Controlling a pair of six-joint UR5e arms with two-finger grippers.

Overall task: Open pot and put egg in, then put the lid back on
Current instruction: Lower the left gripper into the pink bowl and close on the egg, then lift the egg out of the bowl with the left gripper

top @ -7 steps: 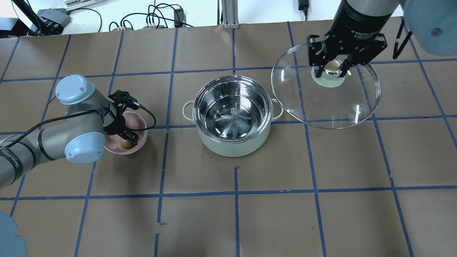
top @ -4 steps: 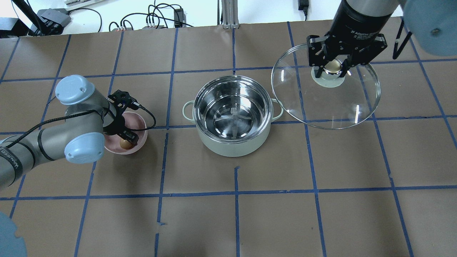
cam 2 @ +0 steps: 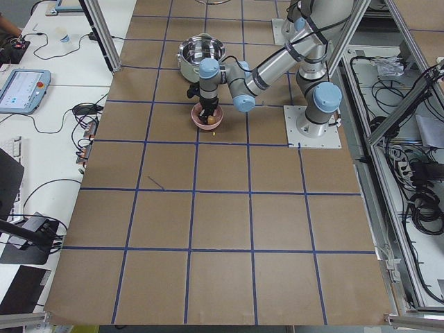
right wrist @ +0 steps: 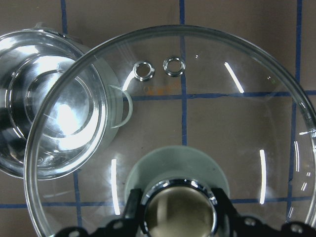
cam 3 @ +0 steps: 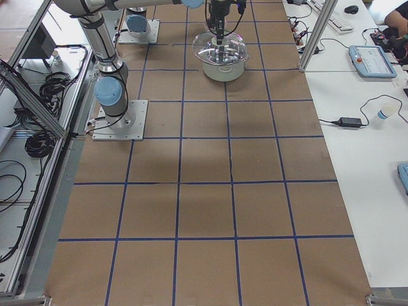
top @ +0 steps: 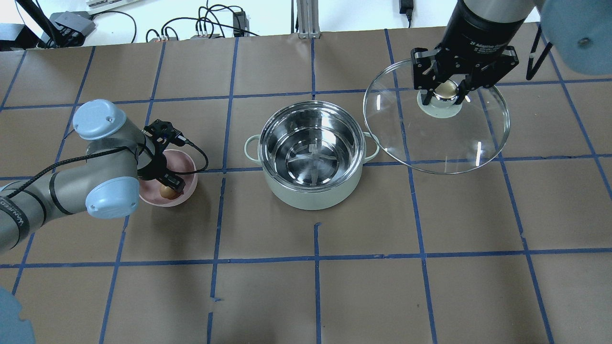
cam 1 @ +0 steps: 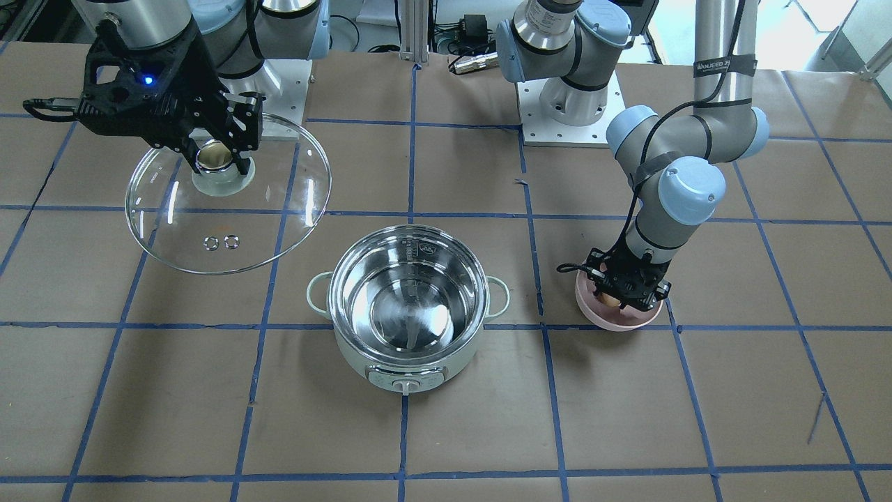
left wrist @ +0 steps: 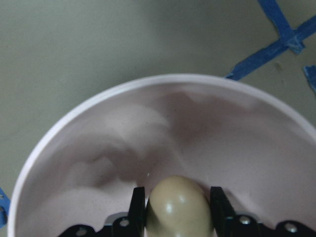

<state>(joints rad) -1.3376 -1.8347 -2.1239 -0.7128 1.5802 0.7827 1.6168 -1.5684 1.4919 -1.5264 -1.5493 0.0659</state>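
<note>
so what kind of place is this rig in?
Looks like a robot lab cell, not a kitchen: paper-covered table gridded with blue tape, teach pendant on the side bench, loose cables behind.

Left gripper [top: 167, 189] (clasping the egg [left wrist: 180, 207]) has barely moved

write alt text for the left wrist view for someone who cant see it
A tan egg is inside a pink bowl, with the left gripper closed on it, one dark finger against each side. Brown table and blue tape show beyond the rim.
</note>
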